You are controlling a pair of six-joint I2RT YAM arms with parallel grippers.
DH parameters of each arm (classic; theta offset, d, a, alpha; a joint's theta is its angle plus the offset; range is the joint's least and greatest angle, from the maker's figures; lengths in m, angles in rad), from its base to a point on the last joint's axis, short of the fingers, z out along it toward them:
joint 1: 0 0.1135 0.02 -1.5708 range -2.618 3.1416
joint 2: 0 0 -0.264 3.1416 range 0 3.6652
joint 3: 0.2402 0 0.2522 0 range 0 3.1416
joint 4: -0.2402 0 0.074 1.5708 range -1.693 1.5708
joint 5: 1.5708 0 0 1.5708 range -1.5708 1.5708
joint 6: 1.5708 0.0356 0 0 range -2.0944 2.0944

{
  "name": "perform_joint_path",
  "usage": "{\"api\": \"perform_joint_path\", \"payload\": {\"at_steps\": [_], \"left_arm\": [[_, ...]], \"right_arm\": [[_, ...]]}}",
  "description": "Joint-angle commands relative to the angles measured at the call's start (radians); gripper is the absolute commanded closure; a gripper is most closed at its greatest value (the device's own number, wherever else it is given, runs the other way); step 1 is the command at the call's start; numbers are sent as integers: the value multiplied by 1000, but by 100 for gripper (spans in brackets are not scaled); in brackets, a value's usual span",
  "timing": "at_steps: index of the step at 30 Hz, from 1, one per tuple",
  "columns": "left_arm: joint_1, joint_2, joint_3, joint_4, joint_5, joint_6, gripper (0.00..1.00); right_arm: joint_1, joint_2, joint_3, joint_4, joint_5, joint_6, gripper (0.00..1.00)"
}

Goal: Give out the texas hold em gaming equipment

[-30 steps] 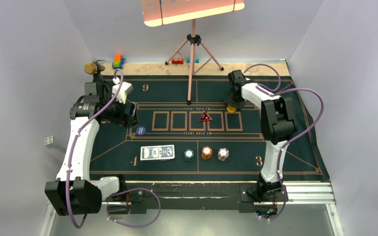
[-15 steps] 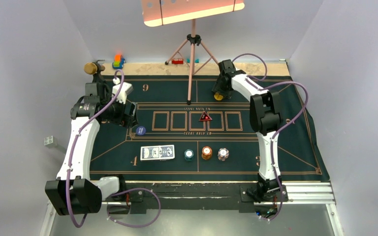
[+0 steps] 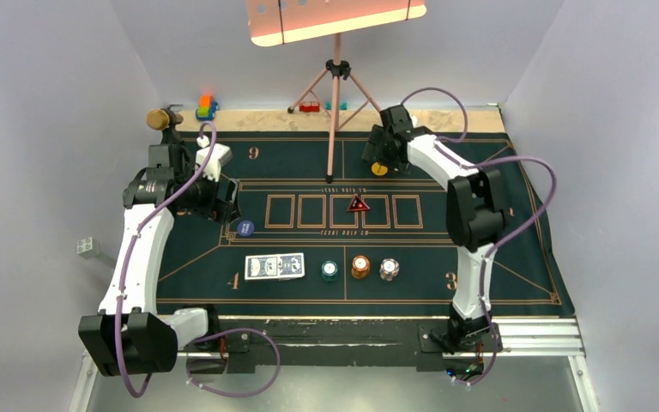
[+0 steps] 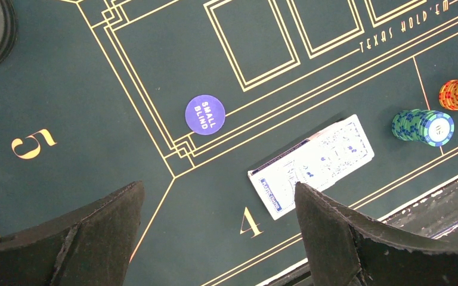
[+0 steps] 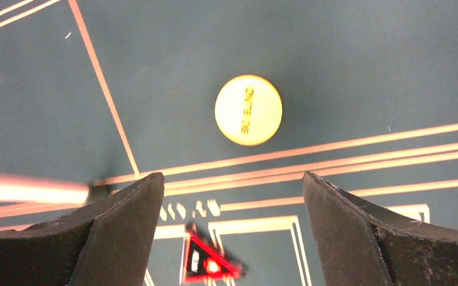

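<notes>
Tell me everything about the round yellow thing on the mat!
The yellow disc is flat, round and smooth, with dark letters that look like BIG BLIND. It lies flat on the dark green mat, beside a band of gold lines. The right gripper hovers open above it; only the mat touches it.

purple disc: SMALL BLIND; mat: TEXAS HOLD'EM, 4, 5; yellow disc: BIG BLIND (blurry)

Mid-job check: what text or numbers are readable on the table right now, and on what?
"SMALL BLIND": purple button.
"TEXAS HOLD'EM": mat.
"5", "4", "6", "3": seat numbers on the mat.
Yellow button: second word reads "BLIND", first word blurred.
Cards: print too small to read.
</notes>
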Motion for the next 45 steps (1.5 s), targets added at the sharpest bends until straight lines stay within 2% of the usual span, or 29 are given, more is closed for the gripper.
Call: {"api": "perform_joint_path", "payload": {"at_steps": [1,6,10,19,30,32,37,45], "left_arm": [[7,-28,0,6,13,-11,0],[6,-28,4,-3,16,-11,0],[6,-32,12,-16,16,-14,0],[6,-49,17,-25,2,-7,0],[6,-46,26,-34,1,0,0],[7,-46,25,-33,0,7,0],[7,-45,29,-39,-4,14,0],[7,-60,30,-53,-19,39,0]], "right_arm": [[92,-201,-141,79,83,-77,10],[250,-199,-234,108,179,-135,9],[318,-133,-200,93,217,-146,8],[333,-68,-148,44,298,-156,9],[334,-102,-250,40,311,-171,12],[336,-118,-268,31,310,-159,16],[332,-155,-326,-14,344,-105,36],[248,-252,-463,-96,346,-5,47]]}}
